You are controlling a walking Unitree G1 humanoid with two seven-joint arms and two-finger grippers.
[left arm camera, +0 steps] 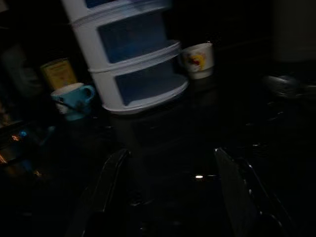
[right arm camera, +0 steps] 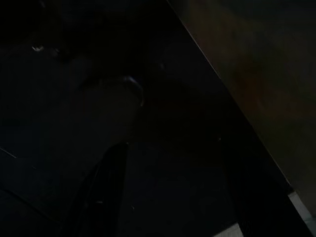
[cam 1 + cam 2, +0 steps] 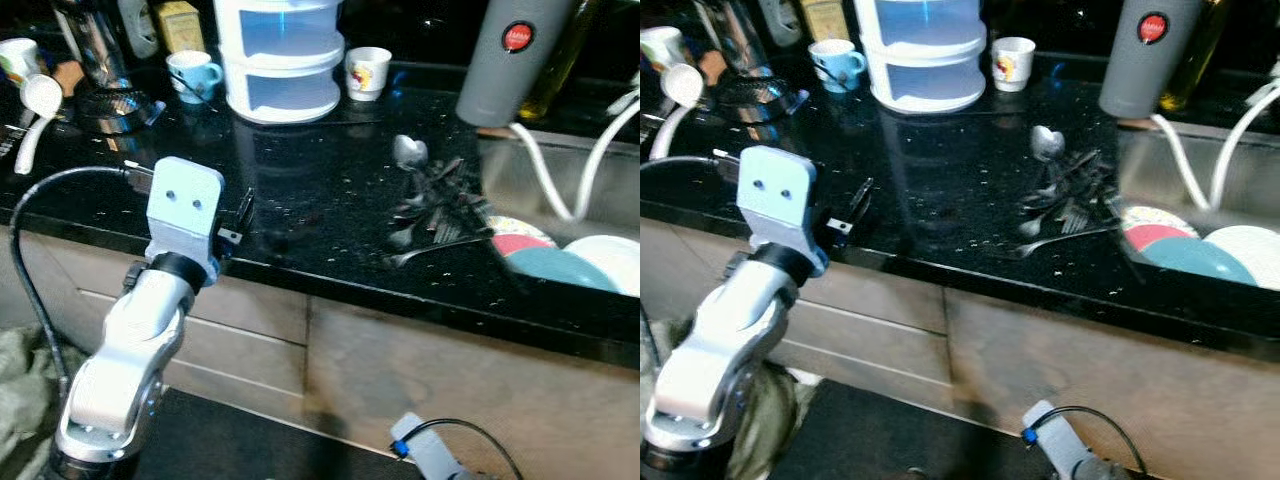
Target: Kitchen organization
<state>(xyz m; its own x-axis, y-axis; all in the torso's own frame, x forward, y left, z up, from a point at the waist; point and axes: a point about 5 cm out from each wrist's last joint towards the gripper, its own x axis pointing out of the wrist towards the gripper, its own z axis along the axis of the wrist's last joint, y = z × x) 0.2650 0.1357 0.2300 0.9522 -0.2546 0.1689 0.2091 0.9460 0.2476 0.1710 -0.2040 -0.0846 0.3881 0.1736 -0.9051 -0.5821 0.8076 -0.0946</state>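
Observation:
A heap of dark metal cutlery [image 3: 440,208] lies on the black countertop [image 3: 320,190] beside the sink, with one spoon [image 3: 410,150] at its far end. My left gripper [image 3: 238,218] hovers over the counter's front edge, left of the cutlery and apart from it. In the left wrist view its fingers [image 1: 112,170] stand open with nothing between them, aimed at a white stacked drawer unit [image 1: 133,64]. A blue mug [image 3: 194,73] and a white mug [image 3: 367,72] flank that unit. My right arm [image 3: 430,455] hangs low in front of the cabinets.
The sink [image 3: 560,160] at the right holds a teal plate [image 3: 560,268], a red one and a white one. A grey flask [image 3: 510,60] stands behind it. A white ladle [image 3: 38,100] and a strainer [image 3: 115,105] lie at the far left.

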